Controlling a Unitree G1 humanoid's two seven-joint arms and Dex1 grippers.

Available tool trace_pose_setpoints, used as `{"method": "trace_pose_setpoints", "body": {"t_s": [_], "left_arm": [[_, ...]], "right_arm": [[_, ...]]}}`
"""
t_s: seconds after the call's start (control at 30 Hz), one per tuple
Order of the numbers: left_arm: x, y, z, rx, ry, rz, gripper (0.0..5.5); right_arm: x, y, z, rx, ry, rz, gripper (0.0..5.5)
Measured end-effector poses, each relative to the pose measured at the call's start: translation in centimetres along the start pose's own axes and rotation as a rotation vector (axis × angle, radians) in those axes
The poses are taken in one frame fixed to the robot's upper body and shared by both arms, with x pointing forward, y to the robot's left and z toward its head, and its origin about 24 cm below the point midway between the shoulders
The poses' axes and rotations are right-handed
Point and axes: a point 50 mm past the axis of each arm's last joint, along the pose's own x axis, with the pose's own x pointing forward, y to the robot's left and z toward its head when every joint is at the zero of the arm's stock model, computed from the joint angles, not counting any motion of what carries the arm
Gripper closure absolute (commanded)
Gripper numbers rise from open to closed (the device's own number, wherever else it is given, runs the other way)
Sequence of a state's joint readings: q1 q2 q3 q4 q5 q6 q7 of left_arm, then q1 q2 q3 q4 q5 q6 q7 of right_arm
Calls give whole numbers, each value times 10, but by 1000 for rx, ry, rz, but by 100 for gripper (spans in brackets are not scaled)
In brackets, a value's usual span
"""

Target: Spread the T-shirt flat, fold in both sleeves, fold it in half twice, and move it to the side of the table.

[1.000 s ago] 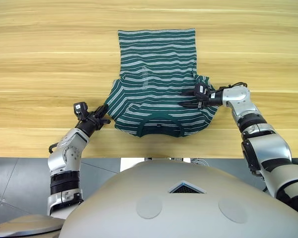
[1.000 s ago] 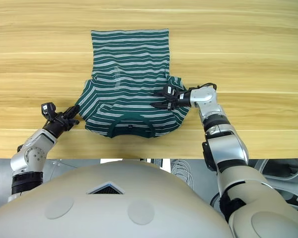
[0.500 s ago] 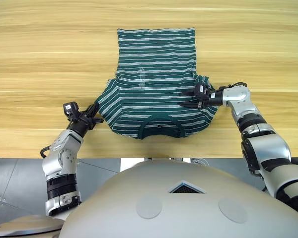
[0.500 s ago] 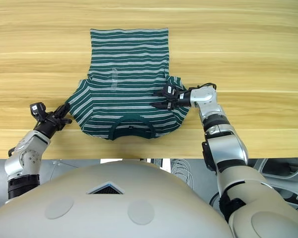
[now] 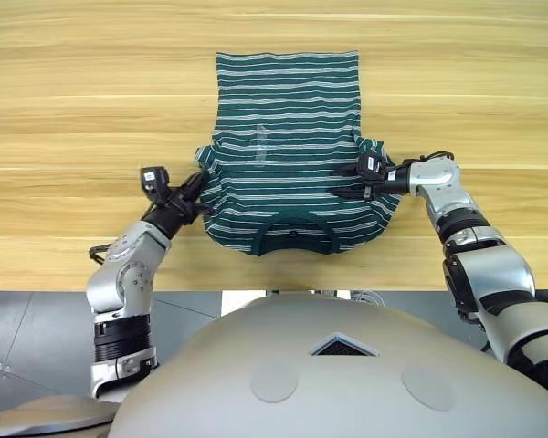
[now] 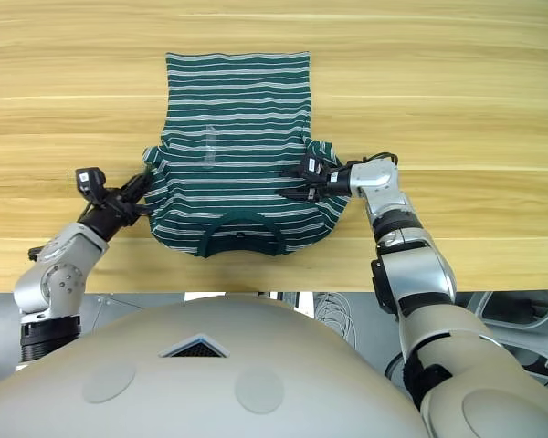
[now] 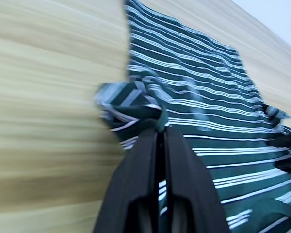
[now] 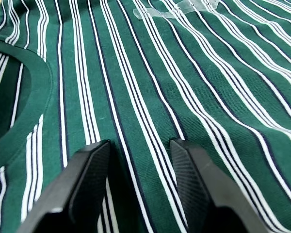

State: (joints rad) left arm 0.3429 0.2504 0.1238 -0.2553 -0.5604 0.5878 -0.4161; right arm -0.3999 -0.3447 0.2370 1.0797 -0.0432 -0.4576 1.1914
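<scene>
T-shirt (image 5: 288, 119) looks soft, light, floppy; our left gripper (image 7: 160, 130) pinches the bunched sleeve (image 7: 128, 99); right gripper (image 8: 138, 145) rests spread on cloth; we'd grab hems.

In the left wrist view the table (image 7: 39, 97) blurs to streaks, and the sleeve (image 7: 128, 99), bunched in the left gripper's (image 7: 160, 130) closed jaws, hides its own hem. The right wrist view's edges cut off the T-shirt (image 8: 194, 82) and its collar (image 8: 36, 97).
</scene>
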Motion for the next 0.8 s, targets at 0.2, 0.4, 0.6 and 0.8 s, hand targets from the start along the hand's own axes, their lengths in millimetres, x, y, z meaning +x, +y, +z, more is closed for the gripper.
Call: {"method": "trace_pose_setpoints", "body": {"t_s": [0.2,0.4,0.6,0.8], "left_arm": [[21,-28,-8,80,112,-117,545],[27,-43,-21,157,211,-171,545],[28,-42,-27,190,275,-161,531],[26,-41,-24,234,280,-153,430]], "right_arm": [[2,0,1,-6,-4,-1,322],[4,1,2,-8,-11,0,322],[8,2,2,-15,-15,-4,322],[8,2,3,-18,-16,-4,322]]}}
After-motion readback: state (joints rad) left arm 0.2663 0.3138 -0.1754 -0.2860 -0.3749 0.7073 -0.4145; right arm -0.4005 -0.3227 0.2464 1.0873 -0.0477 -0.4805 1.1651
